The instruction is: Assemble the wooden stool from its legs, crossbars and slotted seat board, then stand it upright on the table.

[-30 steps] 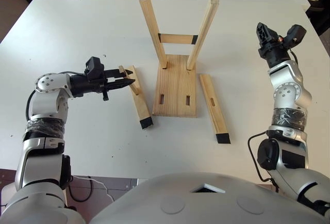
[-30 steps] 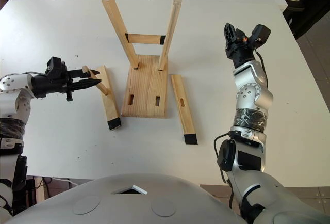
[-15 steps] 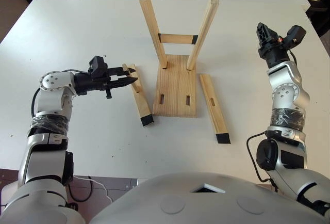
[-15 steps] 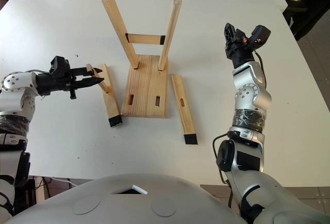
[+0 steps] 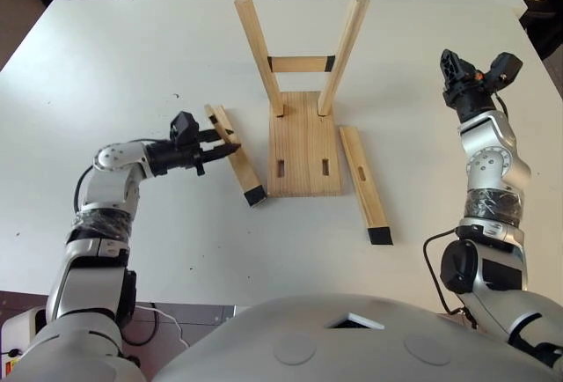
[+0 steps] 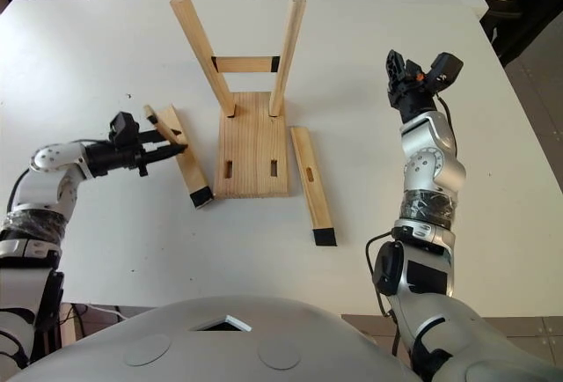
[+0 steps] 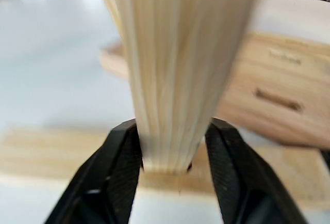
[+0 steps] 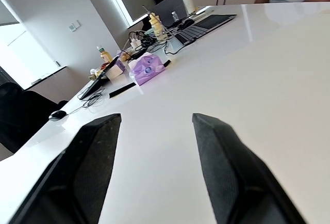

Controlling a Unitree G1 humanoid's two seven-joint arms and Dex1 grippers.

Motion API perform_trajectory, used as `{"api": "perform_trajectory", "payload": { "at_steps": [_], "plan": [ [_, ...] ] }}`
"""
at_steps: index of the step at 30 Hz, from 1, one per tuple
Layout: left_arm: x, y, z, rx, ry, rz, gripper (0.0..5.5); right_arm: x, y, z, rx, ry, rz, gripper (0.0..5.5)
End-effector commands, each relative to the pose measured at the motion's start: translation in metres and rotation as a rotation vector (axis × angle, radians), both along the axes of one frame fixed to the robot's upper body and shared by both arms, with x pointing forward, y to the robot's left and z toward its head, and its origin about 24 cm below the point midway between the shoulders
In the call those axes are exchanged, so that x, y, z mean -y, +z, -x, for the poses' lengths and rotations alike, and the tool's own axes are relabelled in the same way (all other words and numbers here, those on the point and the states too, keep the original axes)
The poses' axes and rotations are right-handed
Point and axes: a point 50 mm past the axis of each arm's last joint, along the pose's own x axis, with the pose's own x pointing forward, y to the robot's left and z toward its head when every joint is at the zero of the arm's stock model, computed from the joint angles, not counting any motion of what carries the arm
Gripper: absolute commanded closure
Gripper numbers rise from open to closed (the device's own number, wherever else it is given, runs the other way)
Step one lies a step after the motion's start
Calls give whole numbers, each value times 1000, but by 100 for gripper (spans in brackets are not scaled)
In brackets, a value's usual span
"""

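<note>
Wooden crossbar (image 7: 178, 69) sits loose in opening left claw (image 5: 222, 143); right claw (image 5: 479, 60) gapes empty. Skewed lifting could wrench its leg (image 5: 242, 171) off.

we see a white table (image 5: 123, 56) with a slotted seat board (image 5: 303, 149) lying flat near its middle, two slots toward the near edge, and at the board's far end two upright legs (image 5: 258, 47) joined by a crossbar (image 5: 302, 64). just off the board's right side a loose leg (image 5: 363, 181) lies flat, its black tip toward the near edge. on the board's left another leg (image 5: 244, 171) lies at a slant, black tip near the board's near-left corner, with a short crossbar (image 5: 212, 116) at its far end.
</note>
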Motion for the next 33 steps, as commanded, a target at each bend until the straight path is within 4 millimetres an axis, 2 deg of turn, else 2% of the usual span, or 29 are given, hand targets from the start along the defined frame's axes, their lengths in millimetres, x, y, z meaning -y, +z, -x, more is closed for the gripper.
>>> {"api": "perform_trajectory", "payload": {
  "at_steps": [1, 5, 7, 10, 15, 17, 19, 22, 27, 31, 33],
  "plan": [
    [3, 25, 8, 101, 19, 3, 269, 10, 1, 4, -20, -12, 23, 294],
    [8, 34, 32, 117, 27, 17, 267, 16, -4, 12, -63, -6, 46, 294],
    [11, 38, 37, 124, 49, 34, 267, 16, -7, 15, -83, 5, 52, 294],
    [9, 45, 37, 138, 79, 27, 267, 12, -11, 19, -93, 9, 43, 294],
    [-2, 52, 22, 163, 107, 0, 267, 11, -24, 24, -105, -45, 19, 294],
    [-3, 59, 23, 174, 114, 24, 267, 11, -23, 21, -92, -52, 8, 294],
    [-6, 72, 21, 201, 139, 55, 267, 13, -24, 23, -81, -77, -6, 294],
    [-2, 99, 17, 252, 114, 115, 267, 16, -37, 36, -100, -124, -25, 294],
    [7, 146, 11, 352, 72, 171, 267, 5, -58, 58, -139, -169, -68, 294],
    [13, 180, -7, 484, 285, 276, 267, 4, -65, 71, -162, -195, -69, 294],
    [22, 174, -11, 442, 426, 360, 267, 10, -64, 71, -157, -217, -59, 294]
  ]
}}
